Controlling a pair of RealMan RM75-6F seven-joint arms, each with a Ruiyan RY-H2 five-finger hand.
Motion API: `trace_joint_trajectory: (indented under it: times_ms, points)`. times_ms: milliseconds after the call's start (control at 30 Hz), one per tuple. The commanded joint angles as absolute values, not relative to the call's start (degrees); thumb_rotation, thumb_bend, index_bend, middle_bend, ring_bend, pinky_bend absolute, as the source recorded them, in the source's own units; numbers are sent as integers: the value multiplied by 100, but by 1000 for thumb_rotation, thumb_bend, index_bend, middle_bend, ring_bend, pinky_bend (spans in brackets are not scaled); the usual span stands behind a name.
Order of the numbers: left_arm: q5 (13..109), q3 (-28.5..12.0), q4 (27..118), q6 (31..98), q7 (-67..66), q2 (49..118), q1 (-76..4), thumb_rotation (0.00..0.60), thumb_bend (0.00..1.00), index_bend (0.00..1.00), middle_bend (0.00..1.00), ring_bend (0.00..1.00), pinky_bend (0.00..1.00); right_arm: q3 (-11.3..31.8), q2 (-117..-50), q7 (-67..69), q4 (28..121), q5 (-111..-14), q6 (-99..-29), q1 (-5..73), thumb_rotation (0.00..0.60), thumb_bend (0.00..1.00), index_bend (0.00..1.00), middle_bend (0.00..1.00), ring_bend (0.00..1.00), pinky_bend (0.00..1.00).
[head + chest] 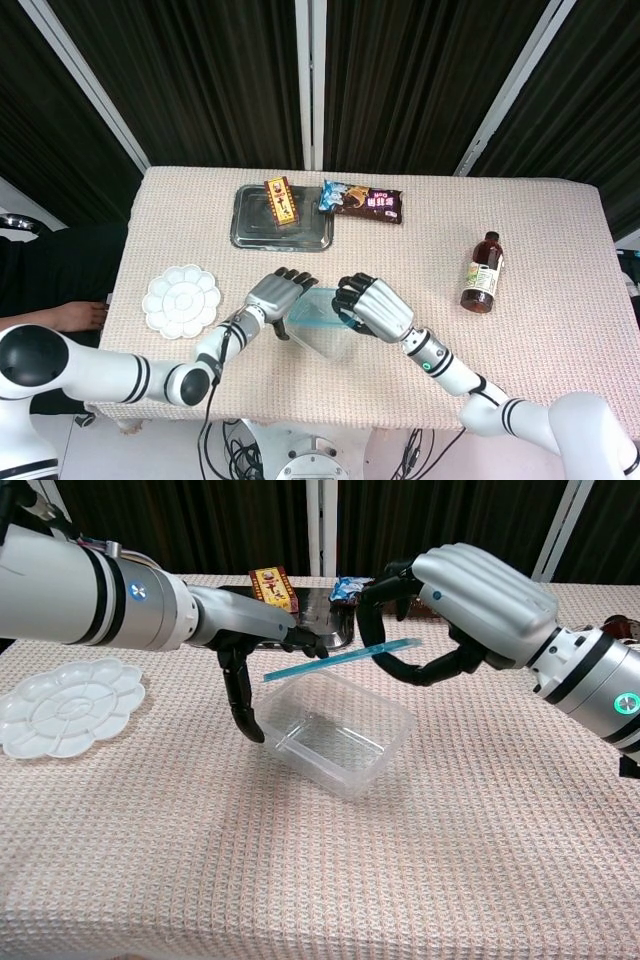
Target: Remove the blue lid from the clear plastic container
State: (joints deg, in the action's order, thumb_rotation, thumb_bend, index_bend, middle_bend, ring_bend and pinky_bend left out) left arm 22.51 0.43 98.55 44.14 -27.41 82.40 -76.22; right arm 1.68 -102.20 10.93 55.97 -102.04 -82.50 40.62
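My right hand [470, 605] pinches the right end of the thin blue lid [335, 660]. The lid hangs tilted in the air, clear above the container. The clear plastic container [340, 730] stands uncovered on the tablecloth, turned at an angle. My left hand [245, 675] is at the container's left corner with fingers spread and pointing down, holding nothing; I cannot tell if it touches the wall. From above, the left hand [272, 298] and right hand [375, 308] flank the lid [312, 305], with the container [330, 342] just in front.
A metal tray [300, 235] carrying a snack box [280, 200] lies at the back, with a snack packet [362, 200] beside it. A brown bottle [482, 272] stands to the right. A white flower-shaped palette [181, 300] lies to the left.
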Motion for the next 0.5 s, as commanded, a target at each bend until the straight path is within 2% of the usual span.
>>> trace_joint_trajectory:
  times_ms: [33, 300, 500]
  points:
    - [2240, 92, 9841, 4471, -2769, 8202, -7589, 600, 0, 0, 0, 0, 19, 262, -10044, 983, 5644, -10171, -8418, 3996, 600, 470, 869, 536, 359, 449]
    - [2406, 229, 9926, 4952, -2770, 7925, -7273, 600, 0, 0, 0, 0, 13, 533, -9534, 803, 5701, -9854, -8668, 3770, 600, 473, 889, 544, 363, 448]
    - [2827, 267, 10083, 5512, -2445, 7520, -6702, 600, 0, 0, 0, 0, 11, 723, -9437, 775, 5329, -9509, -8573, 3672, 600, 473, 891, 545, 363, 443]
